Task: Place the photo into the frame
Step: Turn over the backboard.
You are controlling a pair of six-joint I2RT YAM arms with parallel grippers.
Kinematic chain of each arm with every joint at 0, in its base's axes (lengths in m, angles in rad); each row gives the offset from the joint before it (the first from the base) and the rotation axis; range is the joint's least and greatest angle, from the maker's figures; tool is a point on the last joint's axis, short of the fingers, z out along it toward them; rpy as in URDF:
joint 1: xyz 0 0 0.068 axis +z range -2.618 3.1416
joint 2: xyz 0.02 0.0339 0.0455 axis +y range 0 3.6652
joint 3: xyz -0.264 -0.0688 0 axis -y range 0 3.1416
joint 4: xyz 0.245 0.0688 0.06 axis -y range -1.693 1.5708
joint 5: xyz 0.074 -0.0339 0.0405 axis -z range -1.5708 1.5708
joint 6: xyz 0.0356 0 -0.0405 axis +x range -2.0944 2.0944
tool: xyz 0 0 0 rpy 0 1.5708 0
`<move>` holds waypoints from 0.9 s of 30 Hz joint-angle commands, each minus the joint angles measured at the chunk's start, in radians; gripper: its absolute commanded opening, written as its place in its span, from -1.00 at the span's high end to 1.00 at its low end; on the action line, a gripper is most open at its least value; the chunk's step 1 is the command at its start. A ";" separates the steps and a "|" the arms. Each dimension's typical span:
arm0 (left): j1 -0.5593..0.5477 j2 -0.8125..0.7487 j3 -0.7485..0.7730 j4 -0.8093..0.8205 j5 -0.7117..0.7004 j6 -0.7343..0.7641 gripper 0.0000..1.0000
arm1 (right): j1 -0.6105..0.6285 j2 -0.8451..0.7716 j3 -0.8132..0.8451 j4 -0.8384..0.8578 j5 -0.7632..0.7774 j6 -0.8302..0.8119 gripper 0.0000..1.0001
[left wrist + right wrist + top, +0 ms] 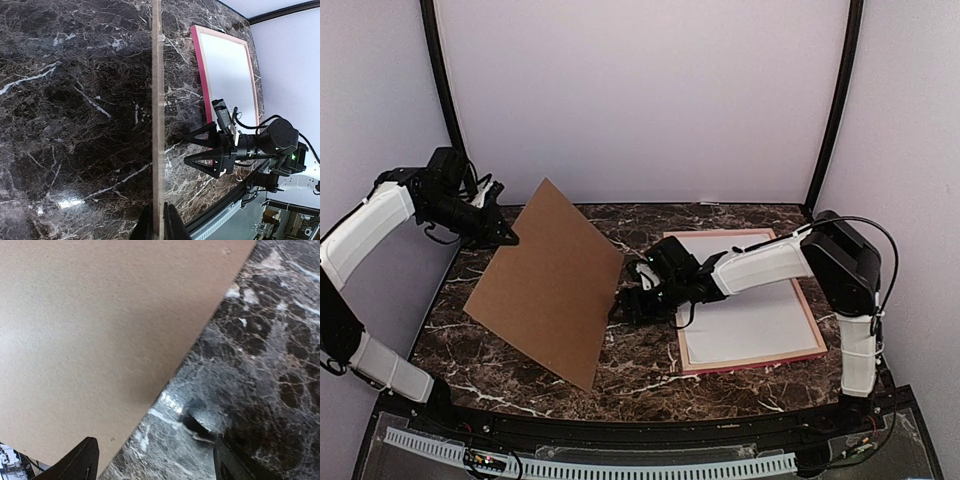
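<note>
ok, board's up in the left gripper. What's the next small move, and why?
Probably ease the right gripper forward and close it on the right edge of the backing board. It's open just short of that edge, the left gripper pinches only the opposite edge, and the board stands tilted beside the frame.

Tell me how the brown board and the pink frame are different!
The brown board is plain brown all over; the frame has pink rails around white. The brown board is tilted up, pinched by the left fingers; the frame lies flat on the table. Both are big, thin rectangles.
</note>
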State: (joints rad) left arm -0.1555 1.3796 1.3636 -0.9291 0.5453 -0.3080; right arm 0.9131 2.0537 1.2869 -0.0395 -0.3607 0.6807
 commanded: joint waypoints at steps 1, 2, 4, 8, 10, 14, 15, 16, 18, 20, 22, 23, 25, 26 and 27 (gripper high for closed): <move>-0.027 -0.039 -0.024 0.078 0.076 -0.051 0.83 | 0.013 0.040 0.024 0.108 -0.051 0.060 -0.61; -0.036 -0.042 -0.026 0.085 0.079 -0.056 0.80 | 0.013 0.043 0.021 0.122 -0.056 0.068 -0.61; -0.054 -0.045 -0.031 0.110 0.090 -0.072 0.76 | 0.013 0.050 0.013 0.151 -0.070 0.084 -0.61; -0.099 -0.046 -0.041 0.163 0.114 -0.116 0.63 | 0.012 0.049 -0.017 0.226 -0.106 0.125 -0.61; -0.127 -0.049 -0.044 0.195 0.127 -0.137 0.51 | 0.009 0.045 -0.034 0.260 -0.122 0.139 -0.60; -0.170 -0.063 -0.046 0.271 0.167 -0.188 0.34 | -0.006 0.023 -0.097 0.369 -0.160 0.185 -0.61; -0.177 -0.070 -0.047 0.286 0.175 -0.197 0.31 | -0.012 0.018 -0.121 0.407 -0.173 0.196 -0.61; -0.180 -0.073 -0.048 0.313 0.190 -0.215 0.30 | -0.018 0.014 -0.138 0.432 -0.186 0.207 -0.61; -0.188 -0.083 -0.050 0.351 0.211 -0.237 0.27 | -0.029 0.003 -0.163 0.468 -0.207 0.221 -0.61; -0.194 -0.091 -0.050 0.381 0.223 -0.251 0.24 | -0.039 -0.007 -0.182 0.487 -0.220 0.226 -0.61; -0.201 -0.092 -0.050 0.400 0.232 -0.259 0.22 | -0.047 -0.022 -0.198 0.491 -0.230 0.224 -0.60; -0.207 -0.092 -0.050 0.406 0.235 -0.260 0.21 | -0.054 -0.033 -0.205 0.489 -0.233 0.222 -0.61; -0.217 -0.086 -0.044 0.409 0.243 -0.257 0.18 | -0.066 -0.054 -0.217 0.470 -0.230 0.210 -0.61; -0.225 -0.080 -0.042 0.408 0.244 -0.254 0.15 | -0.074 -0.069 -0.226 0.453 -0.228 0.205 -0.61; -0.231 -0.077 -0.036 0.407 0.242 -0.249 0.14 | -0.081 -0.084 -0.233 0.436 -0.224 0.198 -0.61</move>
State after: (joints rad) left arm -0.3622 1.3155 1.3205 -0.5705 0.7452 -0.5518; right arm 0.8600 2.0499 1.0801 0.3920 -0.5694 0.8898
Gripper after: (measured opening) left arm 0.421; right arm 0.804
